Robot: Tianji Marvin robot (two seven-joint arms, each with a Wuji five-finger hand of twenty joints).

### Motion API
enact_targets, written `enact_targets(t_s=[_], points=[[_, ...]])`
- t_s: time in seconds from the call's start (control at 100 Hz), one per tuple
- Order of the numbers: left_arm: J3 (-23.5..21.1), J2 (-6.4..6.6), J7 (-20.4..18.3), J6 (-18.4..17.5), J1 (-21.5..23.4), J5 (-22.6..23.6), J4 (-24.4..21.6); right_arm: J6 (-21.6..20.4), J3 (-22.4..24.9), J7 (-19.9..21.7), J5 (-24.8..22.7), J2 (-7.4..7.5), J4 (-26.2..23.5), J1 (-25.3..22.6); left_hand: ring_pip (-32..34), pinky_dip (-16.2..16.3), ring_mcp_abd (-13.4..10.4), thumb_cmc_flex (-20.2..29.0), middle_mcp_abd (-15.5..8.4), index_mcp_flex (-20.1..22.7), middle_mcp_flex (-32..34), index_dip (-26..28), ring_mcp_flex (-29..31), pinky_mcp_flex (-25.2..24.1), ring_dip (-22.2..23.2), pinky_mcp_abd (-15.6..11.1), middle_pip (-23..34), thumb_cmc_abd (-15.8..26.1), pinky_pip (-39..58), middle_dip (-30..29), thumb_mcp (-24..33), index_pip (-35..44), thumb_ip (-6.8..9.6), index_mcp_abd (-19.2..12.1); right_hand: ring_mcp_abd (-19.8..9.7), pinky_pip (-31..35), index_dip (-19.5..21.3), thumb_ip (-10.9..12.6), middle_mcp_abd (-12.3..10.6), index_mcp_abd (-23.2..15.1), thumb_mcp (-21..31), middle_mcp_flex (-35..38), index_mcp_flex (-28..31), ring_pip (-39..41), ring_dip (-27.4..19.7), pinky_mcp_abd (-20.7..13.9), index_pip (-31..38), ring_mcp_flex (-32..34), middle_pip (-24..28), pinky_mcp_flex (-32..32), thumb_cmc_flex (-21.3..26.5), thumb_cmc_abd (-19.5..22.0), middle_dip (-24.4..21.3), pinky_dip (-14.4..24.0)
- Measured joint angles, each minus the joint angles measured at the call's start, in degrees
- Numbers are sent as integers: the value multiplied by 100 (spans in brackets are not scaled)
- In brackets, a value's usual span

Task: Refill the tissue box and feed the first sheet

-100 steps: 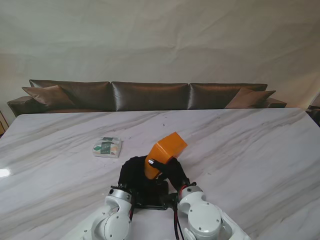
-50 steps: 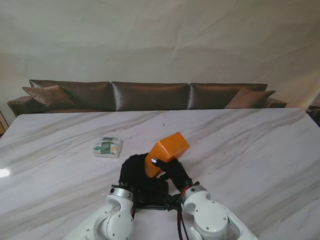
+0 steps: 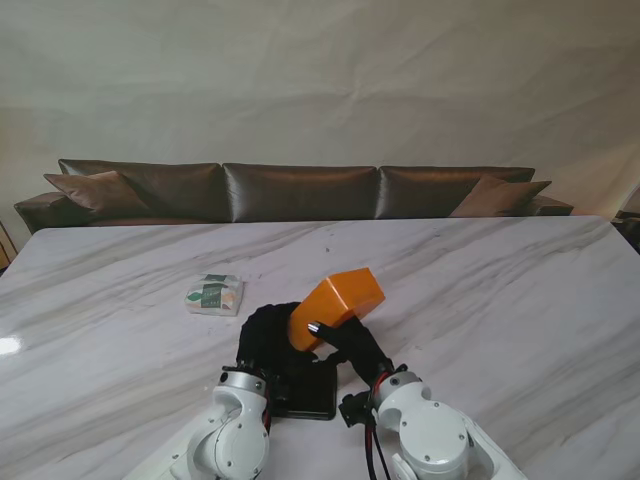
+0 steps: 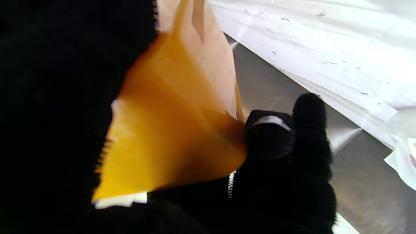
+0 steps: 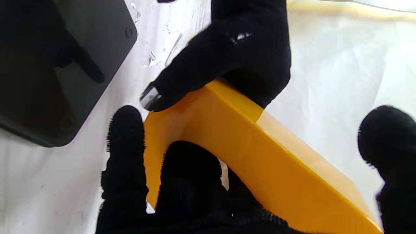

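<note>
The orange tissue box (image 3: 337, 308) is held tilted above the marble table (image 3: 500, 300), just over the black base plate (image 3: 312, 390). The left hand (image 3: 265, 340) wraps its black-gloved fingers (image 5: 224, 55) around the box's nearer end. The right hand (image 3: 350, 345) opens at its side, fingers (image 5: 190, 175) loosening from the orange wall. A small tissue pack (image 3: 214, 294) lies left of the box, well apart.
</note>
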Motion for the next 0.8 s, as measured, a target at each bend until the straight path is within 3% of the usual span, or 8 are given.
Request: enact_targets(t_s=[0.29, 0.41, 0.51, 0.59, 0.66, 0.8], points=[[-40, -37, 13, 26, 21, -104, -12, 125, 43, 63, -75, 36, -50, -81, 8, 0, -8, 86, 0, 88, 0, 64, 75, 72, -68, 1, -1, -242, 0, -70, 1, 96, -7, -9, -290, -9, -57, 0, -207, 202, 0, -70, -21, 0, -34, 0, 0, 4, -83, -39, 0, 0, -66, 28], [-40, -41, 18, 26, 26, -115, -7, 173, 44, 98, -105, 45, -50, -86, 58, 0, -9, 89, 0, 88, 0, 64, 84, 103, -77, 3, -2, -243, 0, -79, 1, 94, -55, -10, -365, -76, -283, 0, -173, 637, 0, -445, -788, -36, -37, 0, -232, -49, -99, -42, 0, 0, -74, 68], [-40, -46, 48, 25, 26, -120, -1, 160, 45, 161, -103, 67, -49, -93, 125, 0, -9, 98, 0, 88, 0, 64, 84, 117, -127, 4, -2, -244, 0, -79, 1, 63, -70, -10, -479, -158, -1106, 0, 379, 847, 0, -1127, -1015, -83, -181, 1, -1663, -262, -188, -170, 0, 0, -146, 133], [-39, -53, 62, 20, 24, -156, 12, 66, 14, 176, -91, 85, -30, -89, 152, 0, -9, 133, 0, 88, 0, 64, 84, 120, -139, 6, -2, -244, 0, -79, 1, 61, -70, -10, -482, -161, -1226, 0, 386, 1000, 0, -1531, -956, -86, -240, -27, -3269, -558, -206, -303, 0, 1, -270, 211], [-33, -56, 84, 12, 11, -179, 45, -81, -30, 171, -86, 95, 28, -68, 153, 0, -9, 153, 0, 97, 0, 65, 84, 121, -140, 7, -2, -244, 0, -79, 1, 65, -70, -14, -482, -222, -1367, 0, 386, 1003, 0, -1728, -956, -87, -269, -161, -3792, -821, -879, -480, -17, 1, -603, 252], [-12, -76, 175, -23, -37, -221, 130, -452, -121, 92, 27, 89, 210, 0, 233, 0, -9, 164, 1, 100, 0, 67, 84, 131, -146, 11, -2, -244, 0, -79, 1, 88, -70, -48, -484, -226, -1427, 1, 301, 988, 9, -1866, -956, -101, -348, -442, -3913, -1175, -2171, -723, -257, 124, -1090, 366]])
